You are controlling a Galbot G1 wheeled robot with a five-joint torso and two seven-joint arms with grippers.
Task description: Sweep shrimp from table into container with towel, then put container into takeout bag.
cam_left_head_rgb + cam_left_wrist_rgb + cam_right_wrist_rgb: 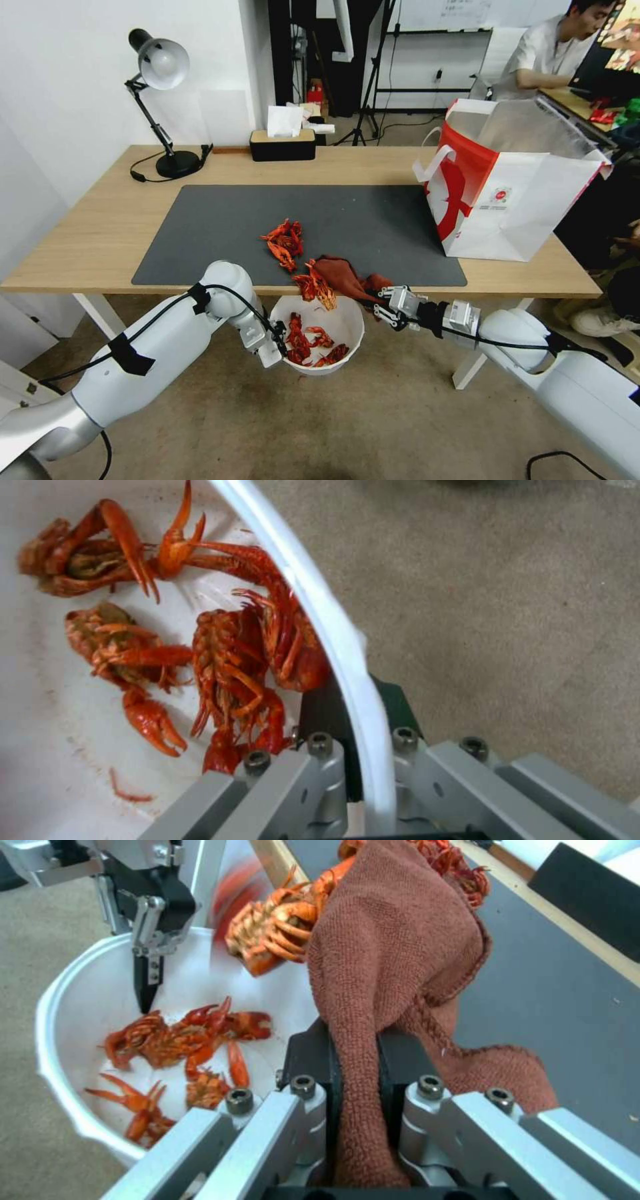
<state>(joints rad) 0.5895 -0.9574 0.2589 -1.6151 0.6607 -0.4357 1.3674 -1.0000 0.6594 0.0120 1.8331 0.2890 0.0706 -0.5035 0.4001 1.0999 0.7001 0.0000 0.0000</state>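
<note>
**Towel pinched at the table edge, bowl held just under it**

The right gripper [381, 308] is clamped tight on the towel [343, 277], with the rust-red cloth squeezed between the two black fingers [312, 1060] in the right wrist view. From there the towel is stretched away from the gripper, up over the near table edge and onto the grey mat [220, 227], so its long axis runs roughly from the gripper toward the shrimp. A couple of shrimp [317, 285] are bunched against the far end of the cloth, right at the lip of the table [93, 233], hanging over the bowl.

The container [347, 323] is held below that edge by the left gripper [280, 337], which is closed on the white rim, one finger inside the bowl and one outside, as seen in the left wrist view [363, 715]. Several shrimp are already lying in the bottom of it, claws pointed every which way. A second little heap [285, 241] is left farther back on the mat, well apart from the towel.

The takeout bag [507, 187] is stood upright and open on the right end of the table, silver lining showing. A black desk lamp [160, 100] and a tissue box [282, 143] are parked along the back edge. Beige carpet [373, 427] is seen under everything.
</note>
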